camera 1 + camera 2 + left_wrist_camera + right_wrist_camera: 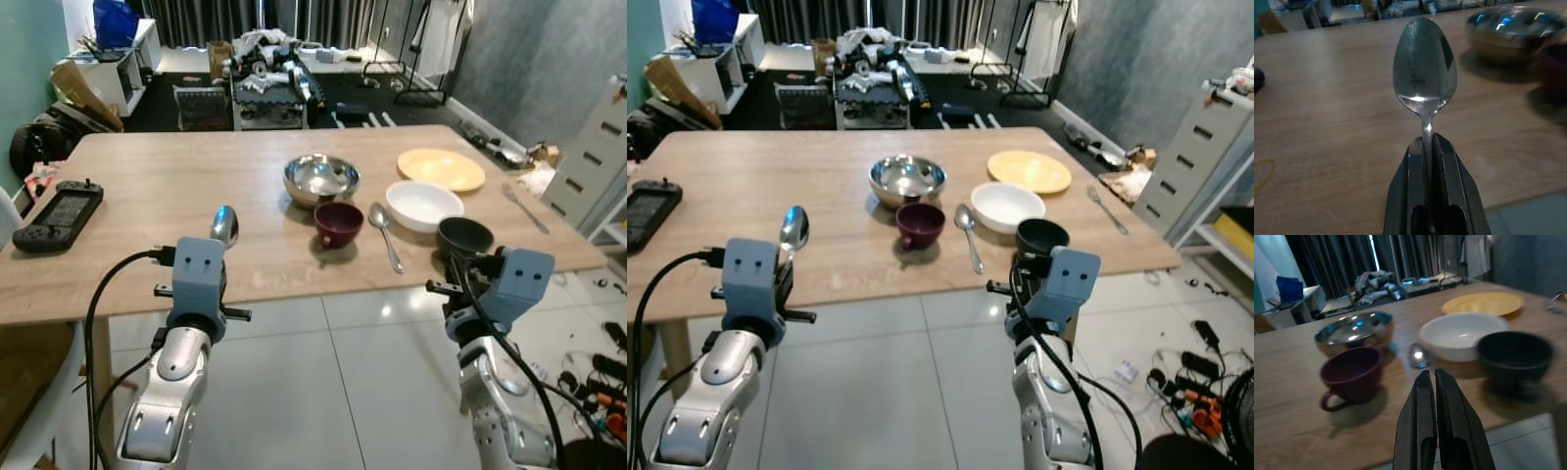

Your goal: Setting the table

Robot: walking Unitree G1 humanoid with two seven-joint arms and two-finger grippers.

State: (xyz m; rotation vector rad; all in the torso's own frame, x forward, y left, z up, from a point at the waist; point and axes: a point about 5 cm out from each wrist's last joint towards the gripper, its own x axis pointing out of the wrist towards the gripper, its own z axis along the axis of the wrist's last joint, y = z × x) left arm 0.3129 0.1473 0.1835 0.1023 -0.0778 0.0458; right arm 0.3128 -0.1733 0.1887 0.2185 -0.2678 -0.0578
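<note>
My left gripper (1431, 147) is shut on the handle of a silver spoon (1424, 66), whose bowl (224, 226) sticks up over the near edge of the wooden table (157, 186). My right gripper (1430, 379) is shut with nothing in it, just off the table's near right edge. Ahead of it stand a maroon cup (338, 223), a second spoon (384, 233), a black cup (463, 236), a white bowl (423, 205), a steel bowl (320, 179) and a yellow plate (441, 168). A fork (524, 207) lies at the right end.
A black game controller (56, 215) lies at the table's left end. A white chair (39, 411) stands at the near left. Cables and small items (593, 377) litter the tiled floor on the right. A grey drawer unit (600, 162) stands to the right of the table.
</note>
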